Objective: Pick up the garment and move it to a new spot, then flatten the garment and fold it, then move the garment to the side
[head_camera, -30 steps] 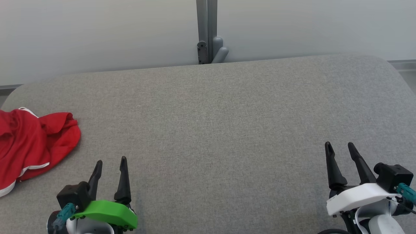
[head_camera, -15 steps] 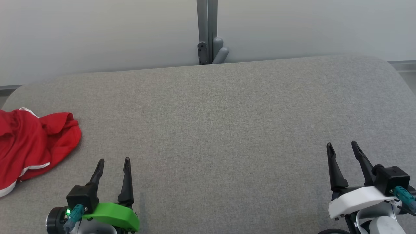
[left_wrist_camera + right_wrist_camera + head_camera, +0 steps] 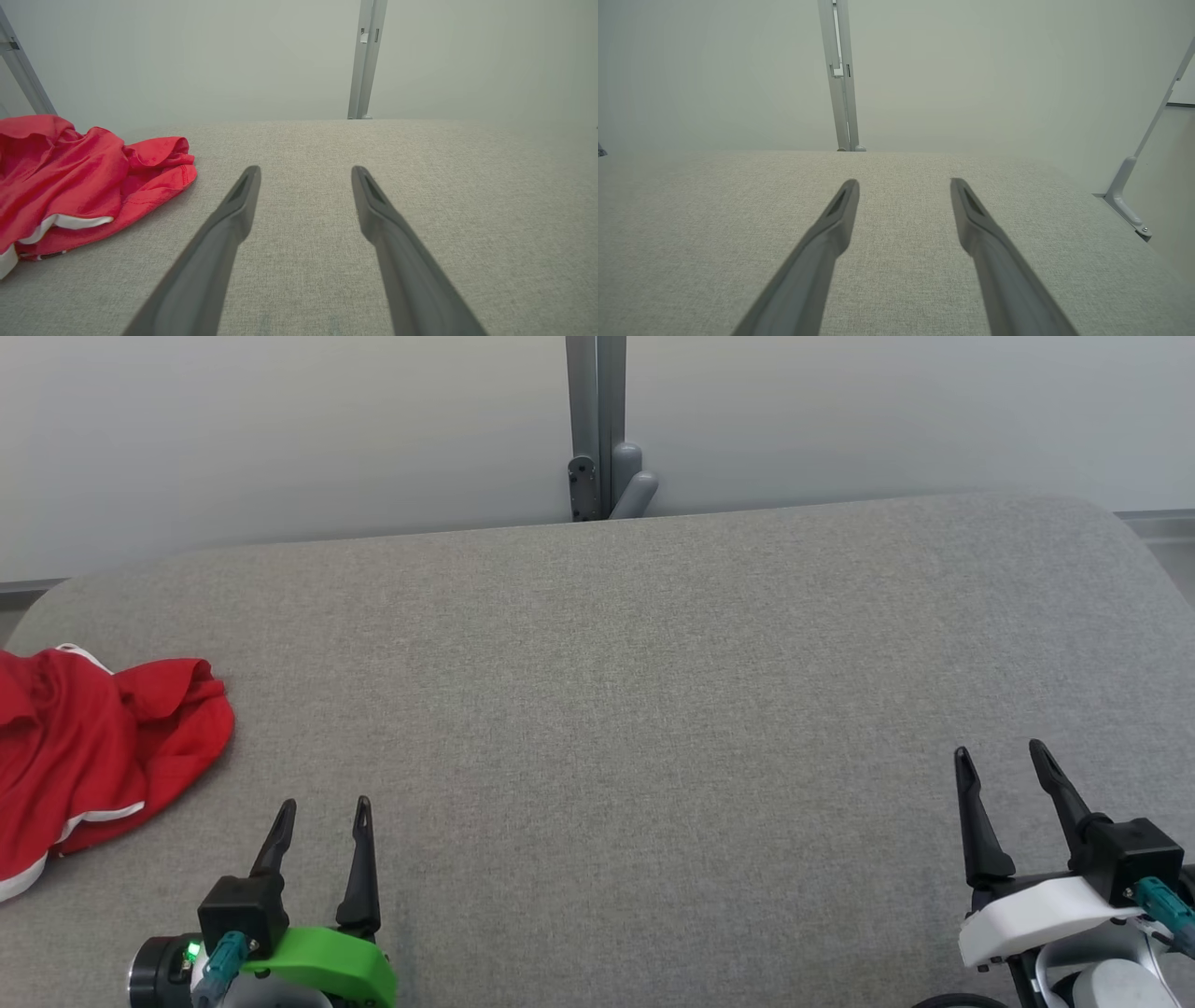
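A crumpled red garment [image 3: 89, 747] with white trim lies at the left edge of the grey fabric table [image 3: 616, 709], partly cut off by the head view's border. In the left wrist view the garment [image 3: 79, 191] sits to the left of the fingers, apart from them. My left gripper [image 3: 324, 810] hovers open at the lower left, to the right of the garment and a little nearer me, with nothing between its fingers [image 3: 240, 196]. At the lower right my right gripper [image 3: 1001, 756] is open and empty above bare cloth, its fingers [image 3: 966, 205] spread wide.
A grey post [image 3: 596, 425] with a bracket stands behind the table's far edge against a pale wall. A slanted metal brace [image 3: 1134, 186] shows beyond the table's right side. The table's corners are rounded.
The right gripper has shifted slightly rightward. The garment lies as before.
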